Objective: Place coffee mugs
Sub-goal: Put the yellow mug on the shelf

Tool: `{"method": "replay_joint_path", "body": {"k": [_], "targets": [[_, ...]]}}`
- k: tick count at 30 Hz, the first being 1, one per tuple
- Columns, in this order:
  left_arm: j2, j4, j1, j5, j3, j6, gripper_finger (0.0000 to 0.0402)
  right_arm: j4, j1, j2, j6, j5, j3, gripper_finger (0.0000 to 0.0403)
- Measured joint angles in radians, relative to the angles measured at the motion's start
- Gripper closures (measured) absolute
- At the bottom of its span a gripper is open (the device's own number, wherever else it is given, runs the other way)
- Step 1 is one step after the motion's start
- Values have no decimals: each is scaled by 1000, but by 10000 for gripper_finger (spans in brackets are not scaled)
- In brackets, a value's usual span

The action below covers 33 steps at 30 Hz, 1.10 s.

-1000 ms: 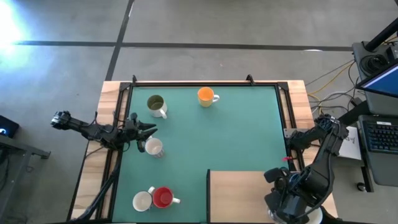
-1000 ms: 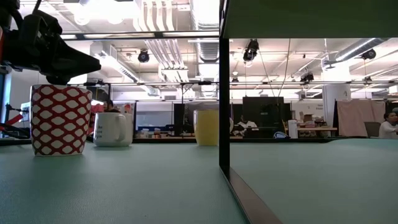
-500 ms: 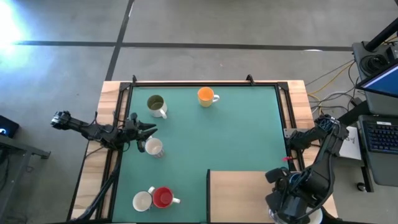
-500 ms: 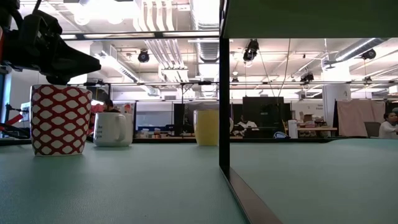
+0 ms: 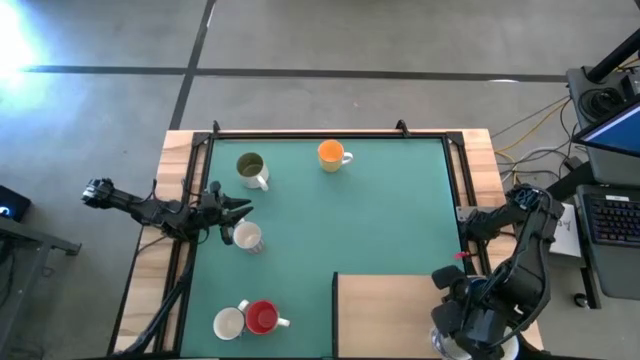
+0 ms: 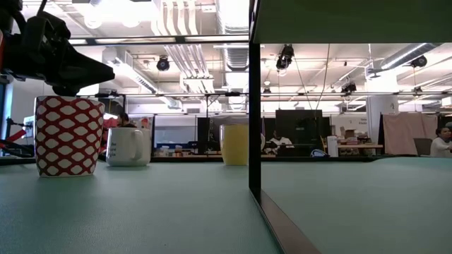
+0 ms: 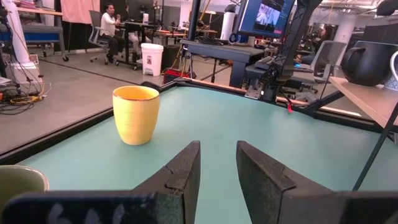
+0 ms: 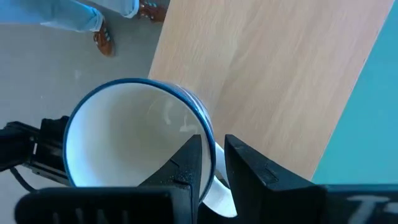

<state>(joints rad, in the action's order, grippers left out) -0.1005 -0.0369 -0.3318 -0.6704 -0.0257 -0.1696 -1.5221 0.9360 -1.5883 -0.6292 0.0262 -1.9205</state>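
The high view looks straight down from above and takes in the whole green bench point(image 5: 380, 220) with floor around it. The low view sits at the bench surface and looks level across it into the room behind, very near the red patterned mug point(image 6: 68, 135). The left wrist view looks low across the bench toward the orange mug point(image 7: 135, 114), which the high and low views also show. The right wrist view looks down, very close, onto a blue-rimmed mug point(image 8: 134, 140) beside a wooden board point(image 8: 261, 81).
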Motion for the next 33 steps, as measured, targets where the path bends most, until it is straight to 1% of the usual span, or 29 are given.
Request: {"method": "replay_joint_path", "body": {"k": [4, 8, 12, 17, 20, 25, 29, 33], "targets": [[0, 0, 0, 0, 0, 0, 315, -16, 0, 0, -8, -6, -17, 344], [0, 0, 0, 0, 0, 0, 315, -26, 0, 0, -26, -51, -44, 344], [0, 0, 0, 0, 0, 0, 315, -50, 0, 2, -28, -72, -74, 344], [0, 0, 0, 0, 0, 0, 315, -50, -6, 3, -77, -189, -92, 344], [0, 0, 0, 0, 0, 0, 315, -50, -31, 3, -69, -241, -100, 344], [0, 0, 0, 0, 0, 0, 315, -49, -130, 3, -67, -338, -100, 344], [0, 0, 0, 0, 0, 0, 315, -48, -262, 3, -56, -342, -98, 344], [0, 0, 0, 0, 0, 0, 315, -33, -414, 3, -3, -354, -78, 344]]}}
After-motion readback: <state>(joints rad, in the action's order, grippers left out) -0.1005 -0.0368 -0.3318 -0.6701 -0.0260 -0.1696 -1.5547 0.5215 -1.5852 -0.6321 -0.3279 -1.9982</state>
